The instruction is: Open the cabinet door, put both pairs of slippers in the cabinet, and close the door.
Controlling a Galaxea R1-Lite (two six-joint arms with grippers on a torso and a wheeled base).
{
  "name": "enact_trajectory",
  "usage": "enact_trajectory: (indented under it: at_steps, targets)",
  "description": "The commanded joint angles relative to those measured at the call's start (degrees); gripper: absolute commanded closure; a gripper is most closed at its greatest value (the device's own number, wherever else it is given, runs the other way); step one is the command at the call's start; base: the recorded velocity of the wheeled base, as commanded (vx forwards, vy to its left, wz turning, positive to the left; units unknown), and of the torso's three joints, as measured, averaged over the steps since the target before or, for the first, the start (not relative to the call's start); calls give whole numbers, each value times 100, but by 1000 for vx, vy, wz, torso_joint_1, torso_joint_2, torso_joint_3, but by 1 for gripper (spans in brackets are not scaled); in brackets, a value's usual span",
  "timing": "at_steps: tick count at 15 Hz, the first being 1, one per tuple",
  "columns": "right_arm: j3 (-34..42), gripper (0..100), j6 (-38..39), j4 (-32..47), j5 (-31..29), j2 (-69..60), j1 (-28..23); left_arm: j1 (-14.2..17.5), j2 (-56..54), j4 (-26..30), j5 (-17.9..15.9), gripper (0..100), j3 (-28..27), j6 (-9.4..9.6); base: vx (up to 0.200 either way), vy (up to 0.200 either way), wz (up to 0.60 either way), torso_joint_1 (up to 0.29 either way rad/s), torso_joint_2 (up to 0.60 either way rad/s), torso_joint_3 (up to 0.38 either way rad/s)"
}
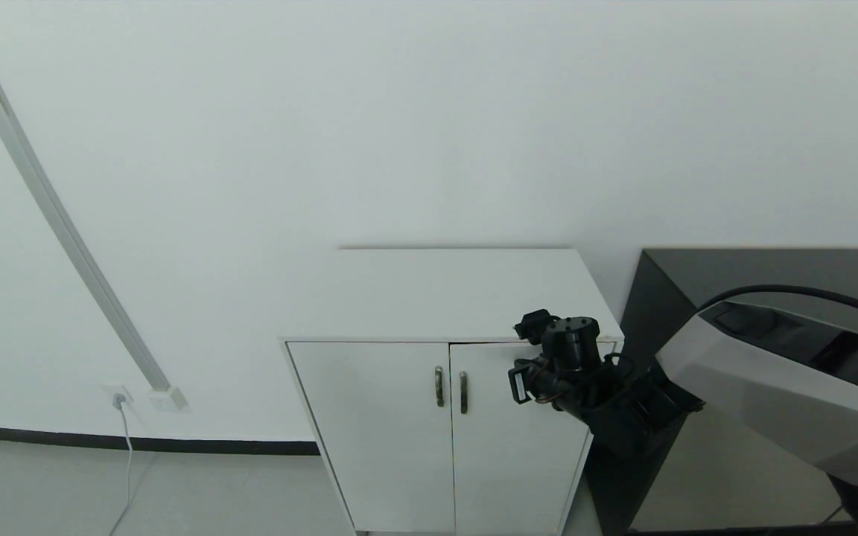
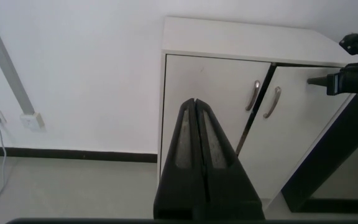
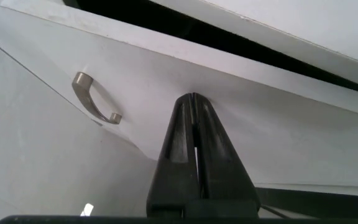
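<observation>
I see the white cabinet (image 1: pixel 459 294) standing against the wall; its left door (image 1: pixel 377 424) sits flush, while the right door (image 1: pixel 518 454) stands a crack ajar, with a dark gap along its top edge; the right claw (image 3: pixel 194 99) is clenched on nothing, its tips at that door's face near the handle (image 3: pixel 92 99); the left claw (image 2: pixel 194 104) is likewise clenched empty, held apart in front of the cabinet.

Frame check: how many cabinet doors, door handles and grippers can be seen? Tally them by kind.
Cabinet doors: 2
Door handles: 2
Grippers: 2, the left gripper and the right gripper
Total: 6
</observation>
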Motion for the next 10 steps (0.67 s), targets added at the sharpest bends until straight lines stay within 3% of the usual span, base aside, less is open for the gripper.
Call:
enact_trajectory:
  at_steps: [1, 10]
  targets:
    - [-55, 100, -1, -4, 3, 79, -5, 1, 0, 0, 1, 100, -2, -4, 0, 0, 0, 0, 0, 0]
    - [-328, 100, -1, 101, -6, 202, -49, 1, 0, 0, 1, 100, -2, -4, 0, 0, 0, 0, 0, 0]
